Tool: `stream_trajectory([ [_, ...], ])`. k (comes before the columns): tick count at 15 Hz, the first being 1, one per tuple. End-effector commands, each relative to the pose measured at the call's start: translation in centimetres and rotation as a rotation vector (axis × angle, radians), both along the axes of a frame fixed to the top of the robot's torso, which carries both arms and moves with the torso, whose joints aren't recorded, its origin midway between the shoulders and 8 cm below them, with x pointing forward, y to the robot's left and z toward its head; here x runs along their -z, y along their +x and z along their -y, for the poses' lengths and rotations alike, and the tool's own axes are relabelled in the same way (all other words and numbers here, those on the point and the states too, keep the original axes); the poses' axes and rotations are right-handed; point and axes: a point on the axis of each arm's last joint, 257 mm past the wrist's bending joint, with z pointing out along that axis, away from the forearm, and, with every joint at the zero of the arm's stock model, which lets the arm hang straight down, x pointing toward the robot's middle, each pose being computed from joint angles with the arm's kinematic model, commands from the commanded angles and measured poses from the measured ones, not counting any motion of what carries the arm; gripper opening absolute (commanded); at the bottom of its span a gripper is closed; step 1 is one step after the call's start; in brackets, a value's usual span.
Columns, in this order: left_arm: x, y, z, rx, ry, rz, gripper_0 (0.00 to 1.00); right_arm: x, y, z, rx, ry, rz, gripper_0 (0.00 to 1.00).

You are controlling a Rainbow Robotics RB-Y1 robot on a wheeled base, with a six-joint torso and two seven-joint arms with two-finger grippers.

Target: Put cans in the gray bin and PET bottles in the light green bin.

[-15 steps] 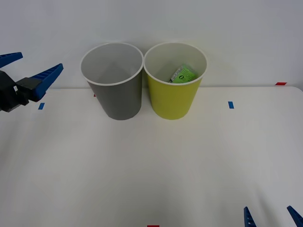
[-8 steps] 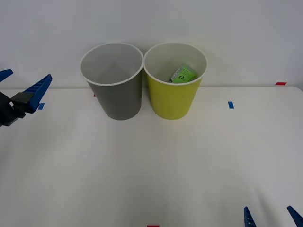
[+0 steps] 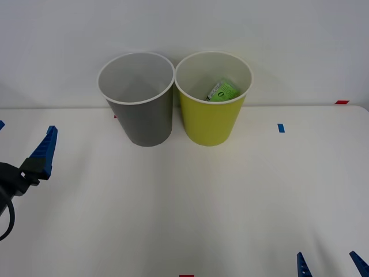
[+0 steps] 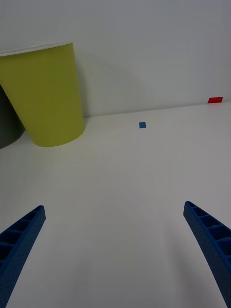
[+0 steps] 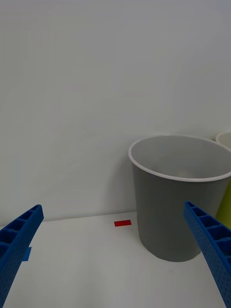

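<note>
The gray bin (image 3: 137, 98) and the light green bin (image 3: 213, 97) stand upright side by side at the far edge of the table (image 3: 190, 208), rims all but touching, against the white wall (image 3: 190, 23); set that way, both mouths face up and either arm can drop something in from above. The PET bottle (image 3: 223, 90) lies tilted inside the light green bin, leaning on the far inner wall, with only its bright green label visible over the rim. That is the bin the task gives it, so this item looks sorted. The gray bin appears empty, though its bottom is not fully visible from above, and no can lies on the table.

The left gripper (image 5: 115, 260) hangs high at the left edge of the table, well apart from both bins, its blue fingers (image 5: 19, 240) spread wide with nothing between them; its wrist camera faces the gray bin (image 5: 180, 202) and a red tape mark (image 5: 122, 223) beside it. The right gripper (image 4: 115, 250) sits near the robot at the table's near right corner, fingers likewise spread and empty, facing the light green bin (image 4: 48, 96) and a blue tape mark (image 4: 142, 125). With nothing left to grasp, the right arm seems parked clear of the bins, while the left is still moving back and down, away from them
</note>
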Motion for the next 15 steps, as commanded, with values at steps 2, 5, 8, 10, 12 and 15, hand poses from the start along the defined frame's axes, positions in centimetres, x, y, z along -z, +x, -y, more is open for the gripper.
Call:
stream_trajectory([
  [2, 6.6, -2.5, 0.4, -0.024, -0.016, 0.005, 1.0, 0.0, 0.0, 0.0, 0.0, 0.0, 0.0, 1.0],
  [5, 9.0, -4.8, 0.5, -0.036, 0.015, -0.039, 1.0, 0.0, 0.0, 0.0, 0.0, 0.0, 0.0, 1.0],
  [8, 10.0, -6.4, 0.1, -0.083, 0.042, -0.05, 1.0, 0.0, 0.0, 0.0, 0.0, 0.0, 0.0, 1.0],
  [10, 10.2, -7.9, -0.4, -0.092, 0.056, -0.048, 1.0, 0.0, 0.0, 0.0, 0.0, 0.0, 0.0, 1.0],
  [12, 10.8, -10.0, -0.4, -0.089, 0.048, -0.034, 1.0, 0.0, 0.0, 0.0, 0.0, 0.0, 0.0, 1.0],
  [15, 13.3, -12.6, -1.2, -0.079, 0.072, -0.003, 1.0, 0.0, 0.0, 0.0, 0.0, 0.0, 0.0, 1.0],
])
